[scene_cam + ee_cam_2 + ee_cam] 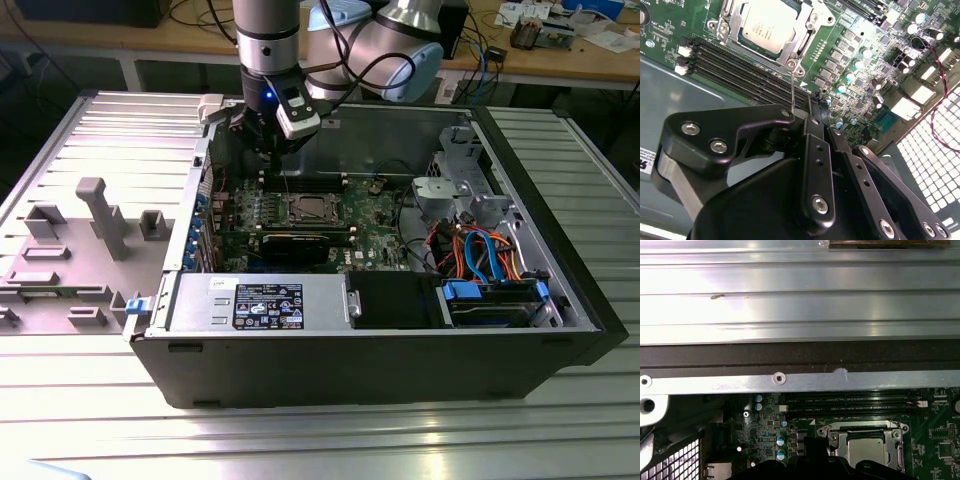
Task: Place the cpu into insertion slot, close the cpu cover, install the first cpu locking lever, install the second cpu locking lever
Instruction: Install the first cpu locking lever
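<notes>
A big grey metal table [90, 130] with long ridges held an open computer case [380, 350] lying on its side. Inside the case lay the green motherboard [375, 215], with a dark power box [270, 305] near the front edge and a bunch of orange and blue wires [480, 250] toward the exterior view's right. The robot arm [268, 40] reached down into the case near its back wall. Its black gripper [272, 150] hung above the board, just past the long black memory slots [740, 67]. Its fingers [815, 165] were pressed together, and a thin wire lever [792, 92] rose from the socket to their tips. I cannot tell if the claw really pinched that lever. The cpu [767, 22] sat flat inside the insertion slot [727, 35]. The cpu cover [805, 42] lay shut around it, so the silver chip top showed through the window.
</notes>
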{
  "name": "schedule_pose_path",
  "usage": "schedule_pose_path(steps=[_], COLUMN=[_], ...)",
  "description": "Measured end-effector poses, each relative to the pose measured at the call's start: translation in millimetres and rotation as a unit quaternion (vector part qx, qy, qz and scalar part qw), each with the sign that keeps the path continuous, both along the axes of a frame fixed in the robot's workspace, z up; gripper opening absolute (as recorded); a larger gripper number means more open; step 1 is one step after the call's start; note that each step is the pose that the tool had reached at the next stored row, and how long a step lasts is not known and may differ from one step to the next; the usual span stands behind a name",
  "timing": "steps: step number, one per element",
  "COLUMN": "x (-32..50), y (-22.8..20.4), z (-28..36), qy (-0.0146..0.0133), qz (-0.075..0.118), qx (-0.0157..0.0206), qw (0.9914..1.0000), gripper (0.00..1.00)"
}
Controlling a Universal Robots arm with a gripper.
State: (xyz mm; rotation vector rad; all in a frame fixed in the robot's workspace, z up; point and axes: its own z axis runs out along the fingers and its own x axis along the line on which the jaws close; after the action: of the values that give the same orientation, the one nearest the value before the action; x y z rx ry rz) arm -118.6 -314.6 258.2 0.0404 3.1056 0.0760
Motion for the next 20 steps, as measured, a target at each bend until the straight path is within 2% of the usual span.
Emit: schedule_pose_path(steps=[9,20], x=[0.3,7.0], y=[0.0,0.0], z=[0.0,-0.2], qy=[0.0,0.0], qz=[0.0,0.0], qx=[0.0,0.0003], qw=[1.0,1.0], gripper=[0.11,0.11])
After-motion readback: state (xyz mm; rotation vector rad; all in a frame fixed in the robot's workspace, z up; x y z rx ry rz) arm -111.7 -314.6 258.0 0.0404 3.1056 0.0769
